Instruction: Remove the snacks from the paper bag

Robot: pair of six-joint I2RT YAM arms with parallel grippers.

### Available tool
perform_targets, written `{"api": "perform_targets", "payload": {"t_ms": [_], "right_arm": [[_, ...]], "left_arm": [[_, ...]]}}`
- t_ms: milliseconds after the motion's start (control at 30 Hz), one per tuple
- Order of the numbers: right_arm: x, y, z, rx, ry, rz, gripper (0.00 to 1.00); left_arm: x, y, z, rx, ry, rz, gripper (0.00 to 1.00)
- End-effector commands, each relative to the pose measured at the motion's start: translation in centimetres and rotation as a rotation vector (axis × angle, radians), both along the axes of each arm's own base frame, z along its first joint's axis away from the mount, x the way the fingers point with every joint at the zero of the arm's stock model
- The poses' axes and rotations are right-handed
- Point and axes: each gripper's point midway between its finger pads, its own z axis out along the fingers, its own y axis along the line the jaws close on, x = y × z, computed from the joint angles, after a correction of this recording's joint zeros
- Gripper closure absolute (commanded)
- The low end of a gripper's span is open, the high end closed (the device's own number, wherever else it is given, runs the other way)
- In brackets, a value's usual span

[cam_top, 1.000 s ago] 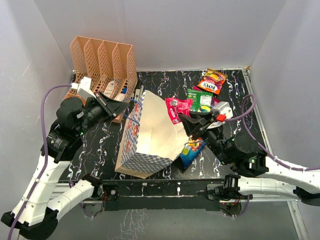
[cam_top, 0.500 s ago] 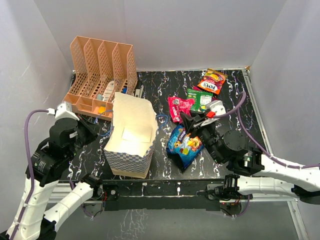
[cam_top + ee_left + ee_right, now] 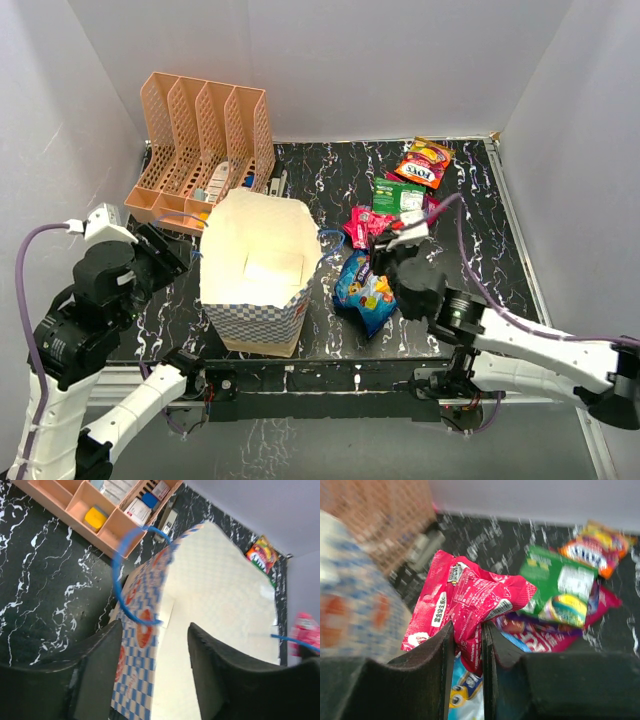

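Note:
The paper bag (image 3: 255, 300) stands upright with its mouth up, cream inside, and nothing shows in it. My left gripper (image 3: 165, 255) hangs open just left of it, apart from the bag. In the left wrist view the left gripper (image 3: 155, 630) looks down over the checkered wall (image 3: 140, 645) and a blue cord handle (image 3: 120, 580). My right gripper (image 3: 378, 240) is shut on a magenta snack pouch (image 3: 365, 225), seen close in the right wrist view (image 3: 465, 600). On the table lie a blue pouch (image 3: 365, 290), a green pouch (image 3: 400, 197), an orange-red pouch (image 3: 425, 162) and a purple pouch (image 3: 560, 632).
A peach slotted file rack (image 3: 205, 130) with small boxes and bottles stands at the back left, close behind the bag. White walls close in the black marbled table (image 3: 330, 170) on three sides.
The bag went from pulled askew to standing straight. My left gripper opened, let go of the handle and drew back left. The blue pouch now lies on the table beside the bag.

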Motion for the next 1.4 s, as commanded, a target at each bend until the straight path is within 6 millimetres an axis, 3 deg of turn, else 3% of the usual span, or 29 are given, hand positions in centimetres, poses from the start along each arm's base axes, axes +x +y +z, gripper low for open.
{"api": "perform_targets", "payload": {"t_ms": [0, 233, 333, 500, 567, 633, 733, 800, 867, 1033, 1167, 1367], "right_arm": [[3.2, -0.1, -7.1, 0.136, 0.19, -0.007, 0.93], [5.4, -0.4, -12.6, 0.24, 0.334, 0.053, 0.93], [5.5, -0.1, -14.5, 0.263, 0.407, 0.074, 0.93], [5.1, -0.8, -16.5, 0.236, 0.471, 0.037, 0.88], [4.7, -1.3, -17.0, 0.208, 0.501, 0.019, 0.75], [4.2, -1.5, -16.8, 0.185, 0.53, 0.021, 0.51], [3.2, -2.4, -15.5, 0.177, 0.56, -0.001, 0.24], [2.4, -3.5, -14.6, 0.202, 0.578, -0.05, 0.12], [2.1, -4.1, -12.3, 0.251, 0.549, -0.068, 0.02], [1.2, -5.0, -4.0, 0.329, 0.388, -0.017, 0.02], [1.5, -7.5, 3.4, 0.33, 0.26, -0.096, 0.02], [0.1, -10.1, 18.0, 0.301, -0.039, -0.065, 0.02]], "left_arm": [[-0.4, 0.5, 2.3, 0.007, -0.055, -0.007, 0.4], [-0.9, -0.3, 5.4, -0.011, -0.11, -0.073, 0.21], [-1.0, -0.9, 7.2, -0.031, -0.162, -0.11, 0.03], [-1.1, -1.0, 9.1, -0.028, -0.203, -0.134, 0.02], [-1.1, -1.1, 9.4, -0.026, -0.21, -0.142, 0.02], [-1.2, -1.2, 9.8, -0.024, -0.218, -0.147, 0.02], [-1.2, -1.2, 10.4, -0.023, -0.229, -0.151, 0.02], [-1.2, -1.2, 10.8, -0.022, -0.239, -0.155, 0.02], [-1.1, -1.2, 11.2, -0.022, -0.252, -0.158, 0.02], [-0.6, -1.6, 11.9, -0.016, -0.27, -0.171, 0.01], [-0.3, -1.8, 13.4, -0.011, -0.307, -0.178, 0.02], [-0.2, -0.8, 17.6, 0.025, -0.417, -0.154, 0.02]]}}
